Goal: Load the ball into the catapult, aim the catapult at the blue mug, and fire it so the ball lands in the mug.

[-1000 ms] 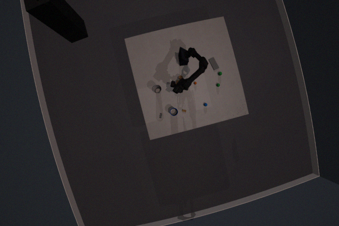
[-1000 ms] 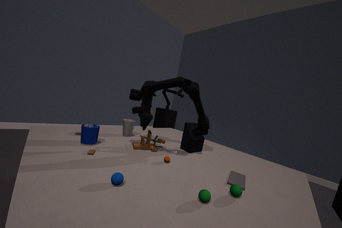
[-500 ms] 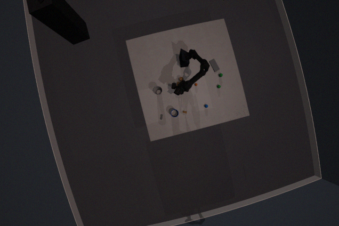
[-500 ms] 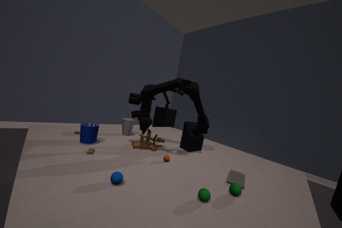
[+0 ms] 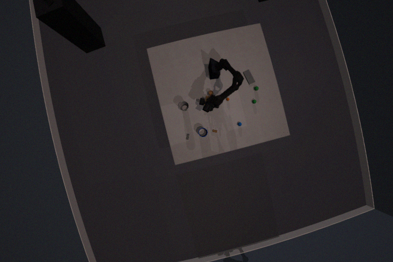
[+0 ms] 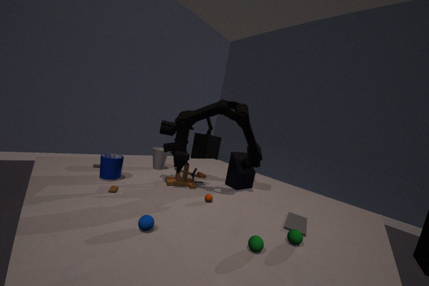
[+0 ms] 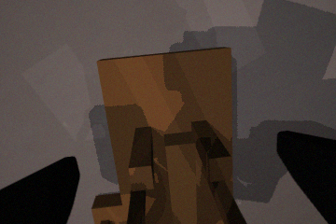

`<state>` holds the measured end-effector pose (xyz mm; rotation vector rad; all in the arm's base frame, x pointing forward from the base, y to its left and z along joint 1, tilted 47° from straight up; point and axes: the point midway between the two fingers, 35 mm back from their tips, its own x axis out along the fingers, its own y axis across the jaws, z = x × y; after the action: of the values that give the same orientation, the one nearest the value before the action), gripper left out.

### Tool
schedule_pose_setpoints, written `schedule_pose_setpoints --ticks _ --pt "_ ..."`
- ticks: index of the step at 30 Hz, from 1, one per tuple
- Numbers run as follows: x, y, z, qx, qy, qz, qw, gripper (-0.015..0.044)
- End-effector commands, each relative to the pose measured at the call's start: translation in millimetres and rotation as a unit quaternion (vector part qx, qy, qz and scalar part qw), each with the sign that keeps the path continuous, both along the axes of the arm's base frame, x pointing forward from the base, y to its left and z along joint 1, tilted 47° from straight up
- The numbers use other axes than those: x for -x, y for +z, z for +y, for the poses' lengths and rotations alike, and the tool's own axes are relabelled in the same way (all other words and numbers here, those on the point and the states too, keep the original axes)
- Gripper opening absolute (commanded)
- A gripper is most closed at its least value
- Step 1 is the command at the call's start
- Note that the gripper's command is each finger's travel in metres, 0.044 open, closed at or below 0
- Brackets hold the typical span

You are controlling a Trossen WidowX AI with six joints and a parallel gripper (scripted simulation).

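Note:
The wooden catapult (image 5: 210,92) (image 6: 181,182) (image 7: 129,84) stands on the table, partly hidden by the arm in the top and exterior views. My gripper (image 6: 179,168) (image 7: 178,153) is wide open and empty, low over the catapult. In the wrist view its fingers are on either side of the base and uprights, apart from them. The blue mug (image 5: 207,132) (image 6: 111,167) stands upright at the left in the exterior view. An orange ball (image 5: 227,99) (image 6: 208,198) and a blue ball (image 5: 239,123) (image 6: 146,223) lie on the table. Whether the catapult's cup holds anything cannot be told.
A pale cup (image 5: 187,105) (image 6: 159,158) stands behind the catapult in the exterior view. Two green balls (image 6: 255,243) (image 6: 295,236) lie by a grey slab (image 5: 249,76) (image 6: 296,222). A small wooden block (image 5: 214,131) (image 6: 113,189) lies near the mug.

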<state>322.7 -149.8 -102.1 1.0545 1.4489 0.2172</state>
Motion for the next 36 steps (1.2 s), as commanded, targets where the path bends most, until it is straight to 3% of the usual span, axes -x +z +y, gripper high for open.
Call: schedule_pose_setpoints --ticks 1,22,33,36 --pt "-0.3 -5.4 5.4 -0.003 -0.002 0.003 1.0 0.044" --pt "-5.0 -25.4 27.1 -0.005 -0.002 0.003 1.0 0.044" --pt "-5.8 -23.1 25.0 -0.002 0.001 0.0 1.0 0.0151" --pt "-5.8 -23.1 25.0 -0.002 0.001 0.0 1.0 0.0131"
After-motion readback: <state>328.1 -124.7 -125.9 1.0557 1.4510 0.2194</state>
